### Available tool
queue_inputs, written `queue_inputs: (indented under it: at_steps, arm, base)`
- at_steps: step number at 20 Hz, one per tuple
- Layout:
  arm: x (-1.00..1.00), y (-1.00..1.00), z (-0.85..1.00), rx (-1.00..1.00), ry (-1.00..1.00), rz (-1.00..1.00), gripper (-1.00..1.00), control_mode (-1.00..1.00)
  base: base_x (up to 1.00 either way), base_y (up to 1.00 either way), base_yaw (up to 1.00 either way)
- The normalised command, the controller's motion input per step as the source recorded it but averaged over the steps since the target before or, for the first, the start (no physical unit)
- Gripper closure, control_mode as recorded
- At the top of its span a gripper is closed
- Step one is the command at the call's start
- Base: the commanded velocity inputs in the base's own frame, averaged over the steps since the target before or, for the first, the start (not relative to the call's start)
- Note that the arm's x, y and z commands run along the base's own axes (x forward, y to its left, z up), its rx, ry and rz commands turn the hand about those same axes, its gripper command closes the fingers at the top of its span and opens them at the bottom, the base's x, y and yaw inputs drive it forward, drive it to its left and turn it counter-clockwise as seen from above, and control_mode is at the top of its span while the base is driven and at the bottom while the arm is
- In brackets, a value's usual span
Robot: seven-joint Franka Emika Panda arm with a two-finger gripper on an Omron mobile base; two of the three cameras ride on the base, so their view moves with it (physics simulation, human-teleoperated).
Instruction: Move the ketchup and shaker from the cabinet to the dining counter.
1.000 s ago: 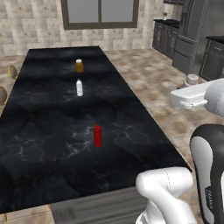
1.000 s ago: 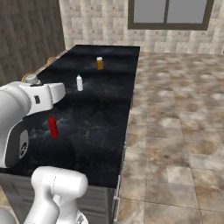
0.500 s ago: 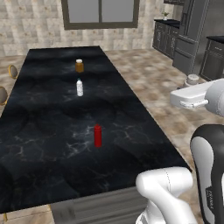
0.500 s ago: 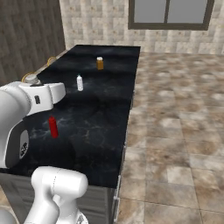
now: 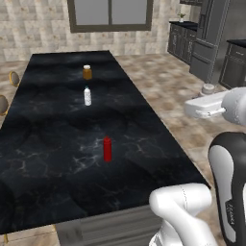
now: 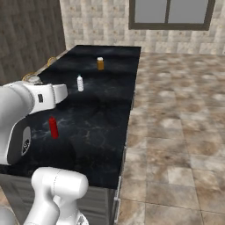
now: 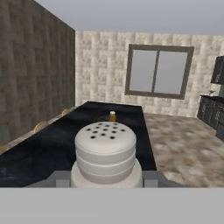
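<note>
Looking along the hand view, you see the shaker (image 7: 105,153) right in front of the camera, its pale cap with dark holes facing you, seated between the dark fingertips of the end effector (image 7: 106,178), whose jaws are closed narrowly on its sides. The shaker is held up in the air, with the dining surface (image 7: 48,146) stretching away beneath and behind it toward the window (image 7: 156,71).

In the left base view the ketchup (image 5: 107,149) stands upright on the black marbled surface (image 5: 53,158), near the middle of its nearer half. Farther along, a slim white bottle (image 5: 87,96) stands upright, and beyond it an amber jar (image 5: 87,72) with a light lid; all three stand well apart. The right base view shows the ketchup (image 6: 53,127) just beside the white forearm.
</note>
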Motion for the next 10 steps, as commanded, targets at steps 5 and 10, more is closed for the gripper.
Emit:
queue_inputs:
  at_steps: [5, 10]
  arm:
    - [0.42, -0.15, -0.12, 0.00, 0.38, 0.11, 1.00, -1.00]
    - [0.61, -0.29, -0.29, 0.00, 0.32, 0.18, 1.00, -1.00]
  base:
    - [0.00, 0.00, 0.00]
    - [0.00, 0.00, 0.00]
